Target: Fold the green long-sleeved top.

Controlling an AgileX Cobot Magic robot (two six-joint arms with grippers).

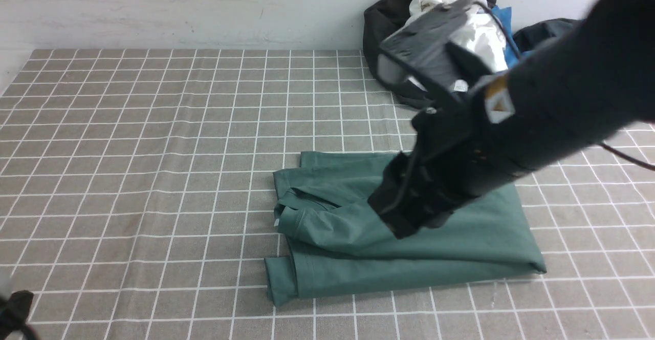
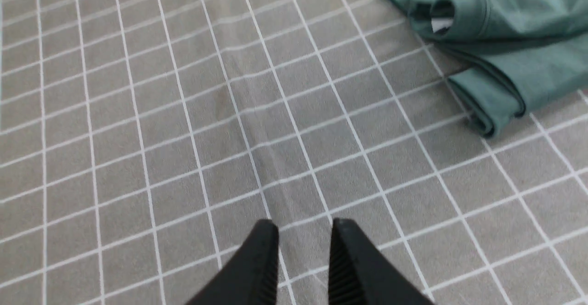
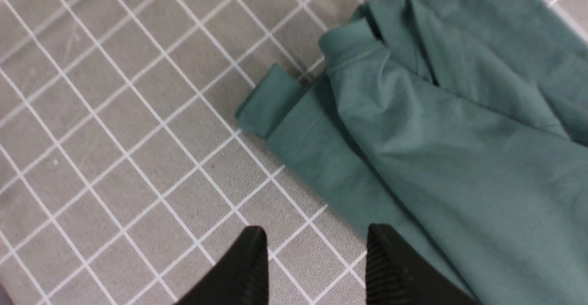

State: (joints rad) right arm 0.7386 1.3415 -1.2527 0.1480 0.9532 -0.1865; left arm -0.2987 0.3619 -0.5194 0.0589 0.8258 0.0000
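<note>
green long-sleeved top (image 1: 460, 248) folded, white neck label (image 2: 442, 25) unreadable

The black right arm (image 1: 537, 120) reaches in from the right side, slanting forward and down toward the middle. Its black ribbed right gripper (image 3: 317, 238) has the jaws apart, nothing between them. The black left gripper (image 2: 305, 229) is likewise parted and empty, with a narrower gap. Of the left arm (image 1: 15, 306), only a dark edge shows, low at the near left.
</note>
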